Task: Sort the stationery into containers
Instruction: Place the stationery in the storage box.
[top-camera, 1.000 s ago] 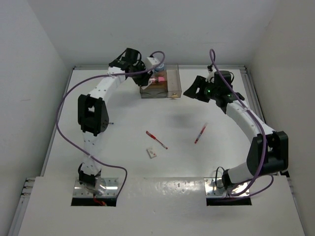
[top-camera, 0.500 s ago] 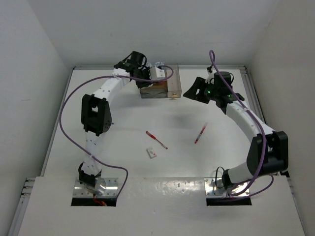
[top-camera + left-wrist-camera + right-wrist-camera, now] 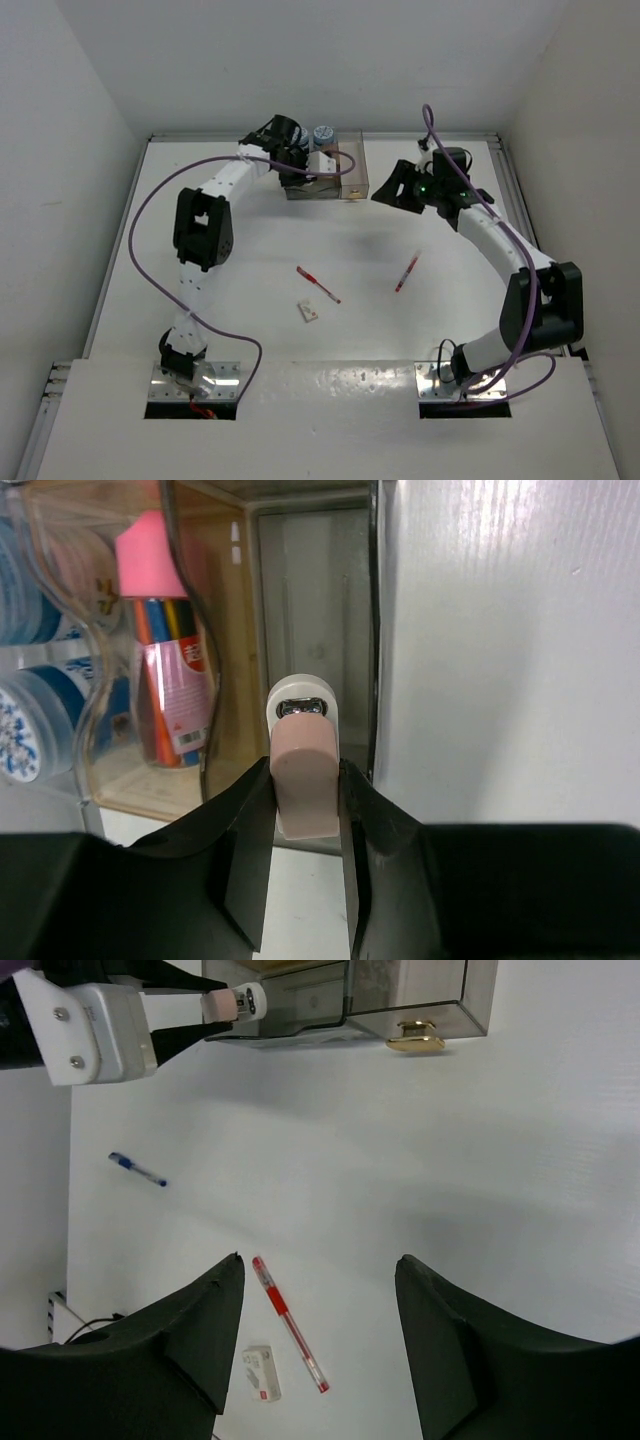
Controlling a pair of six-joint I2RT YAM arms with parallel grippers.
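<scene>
No legible text in any view. Red-pink paper label (image 3: 180, 705) on the bundle of coloured pens (image 3: 160, 630) inside the clear-walled organiser (image 3: 300, 600) carries small white print, too blurred to read. Small white eraser (image 3: 262, 1372) on the white desk (image 3: 450, 1160) bears a red mark, too small to make out; round blue-and-white patterned rolls (image 3: 20, 735) show motifs only, no lettering I can read.

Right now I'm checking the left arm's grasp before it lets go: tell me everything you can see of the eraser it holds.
The eraser is a small stubby block with a pale pink body and a white rounded end that bears a dark oval mark. It looks matte and rubbery. The left gripper is shut on it, pinching its two long sides, and the white end sticks out past the fingertips toward the narrow compartment of the organiser. Whether it touches the organiser cannot be told.
</scene>
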